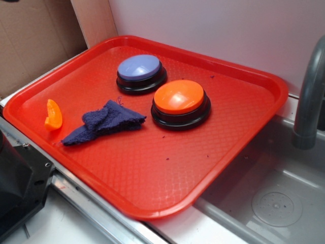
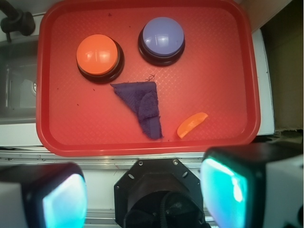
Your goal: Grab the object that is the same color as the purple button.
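Nothing of the task is done yet, as far as I can judge: the rag lies untouched and my hand holds nothing. Landmark for all positions is the large red textured plastic tray (image 2: 223, 71), which sits on the counter next to a grey metal sink (image 1: 274, 203). In the wrist view the tray fills the upper part of the frame and my gripper (image 2: 145, 194) sits below its near rim, off the tray altogether; the two pale-padded fingers (image 2: 64, 199) stand wide apart at the bottom corners with only empty air between them, so I am released and gripping nothing. On the tray's far half stand two round push buttons with black bases: the lavender-purple domed button (image 2: 161, 37) and, beside it toward the sink side, the orange domed button (image 2: 97, 54). The match for the purple one is the small dark purple-blue fuzzy terry cloth rag (image 2: 142, 107), crumpled into a rough triangle near the tray's middle, just in front of both buttons and close to the orange one without clearly touching it. It lies ahead of my fingers, roughly centred between them, well apart from both. Smallest item: an orange wedge-shaped piece (image 2: 192, 124), just beside the rag toward the tray's near rim, away from the sink. Remaining, in my judgement: advance over the rim, descend on the rag, close.
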